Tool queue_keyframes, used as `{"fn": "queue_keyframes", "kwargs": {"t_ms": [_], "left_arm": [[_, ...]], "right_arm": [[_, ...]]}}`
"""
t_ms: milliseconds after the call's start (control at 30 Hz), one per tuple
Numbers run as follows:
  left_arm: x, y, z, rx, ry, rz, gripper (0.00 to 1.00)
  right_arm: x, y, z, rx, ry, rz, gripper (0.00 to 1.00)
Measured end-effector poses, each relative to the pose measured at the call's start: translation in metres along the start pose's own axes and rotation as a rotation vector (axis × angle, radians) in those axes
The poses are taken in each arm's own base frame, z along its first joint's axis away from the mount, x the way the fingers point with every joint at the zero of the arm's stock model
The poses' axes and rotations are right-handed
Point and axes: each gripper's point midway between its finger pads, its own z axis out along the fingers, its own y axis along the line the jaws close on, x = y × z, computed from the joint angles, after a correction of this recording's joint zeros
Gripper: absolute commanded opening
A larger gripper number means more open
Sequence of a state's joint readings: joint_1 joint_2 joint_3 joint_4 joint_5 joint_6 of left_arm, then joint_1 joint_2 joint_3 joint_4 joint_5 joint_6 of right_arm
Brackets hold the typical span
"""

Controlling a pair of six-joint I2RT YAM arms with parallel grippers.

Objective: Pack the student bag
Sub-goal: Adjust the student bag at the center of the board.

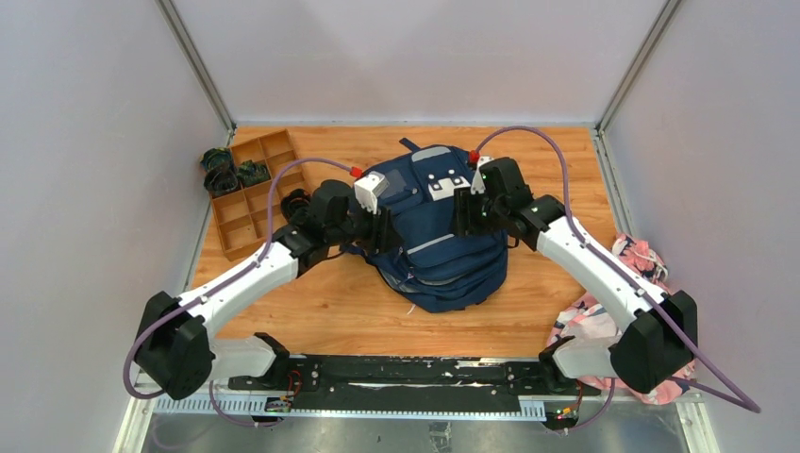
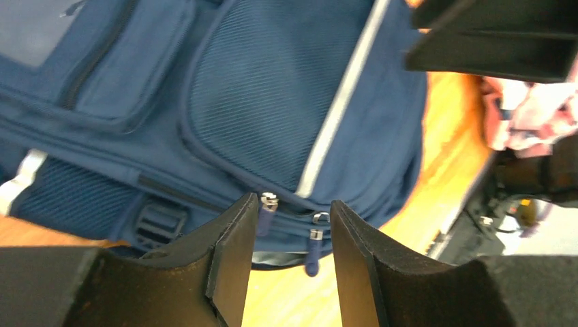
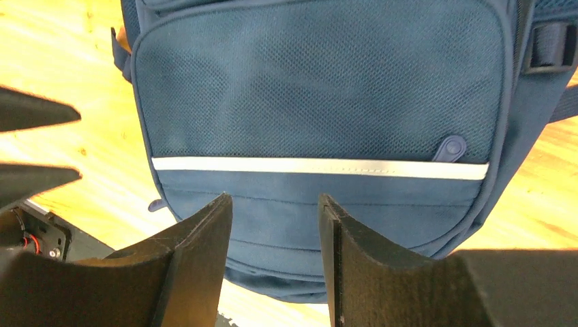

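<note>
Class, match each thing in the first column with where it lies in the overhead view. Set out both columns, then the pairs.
Things:
1. student bag
2. wooden tray
3. pink patterned cloth

Places:
A. at the right edge of the table, towards the near side
B. at the far left of the table
C. in the middle of the table

Pairs: 1-C, 2-B, 3-A

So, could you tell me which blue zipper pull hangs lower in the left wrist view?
The right-hand pull, dangling past the student bag's edge; the other pull sits higher, beside a finger.
</note>
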State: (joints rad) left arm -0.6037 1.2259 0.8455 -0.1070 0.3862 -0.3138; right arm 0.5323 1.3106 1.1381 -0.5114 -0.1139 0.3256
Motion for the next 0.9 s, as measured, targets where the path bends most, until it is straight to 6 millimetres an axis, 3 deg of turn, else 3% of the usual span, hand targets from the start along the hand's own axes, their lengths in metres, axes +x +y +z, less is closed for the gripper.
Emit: {"fn": "queue_keyframes", "kwargs": {"t_ms": [200,367,433,733,900], "left_arm": [[0.023,0.032,0.005,-0.122,0.045,0.058,0.53],[0.069,0.052,0.001,-0.159,0.074,0.098,0.56],[0.078,0.054,0.001,-0.158,0.082,0.116,0.57],[0.067,0.032,0.016,-0.105,0.023,0.247,0.58],[0.068,0.031,0.025,-0.104,0.026,0.272,0.53]], "right_arm": [[0.022,-0.003,0.003,-0.005,0.049,0.013,0.54],[0.031,-0.005,0.005,0.002,0.071,0.016,0.56],[0.031,-0.005,0.005,0.003,0.070,0.015,0.57],[0.035,-0.007,0.006,0.006,0.080,0.016,0.57],[0.040,-0.009,0.005,0.007,0.084,0.017,0.57]]}}
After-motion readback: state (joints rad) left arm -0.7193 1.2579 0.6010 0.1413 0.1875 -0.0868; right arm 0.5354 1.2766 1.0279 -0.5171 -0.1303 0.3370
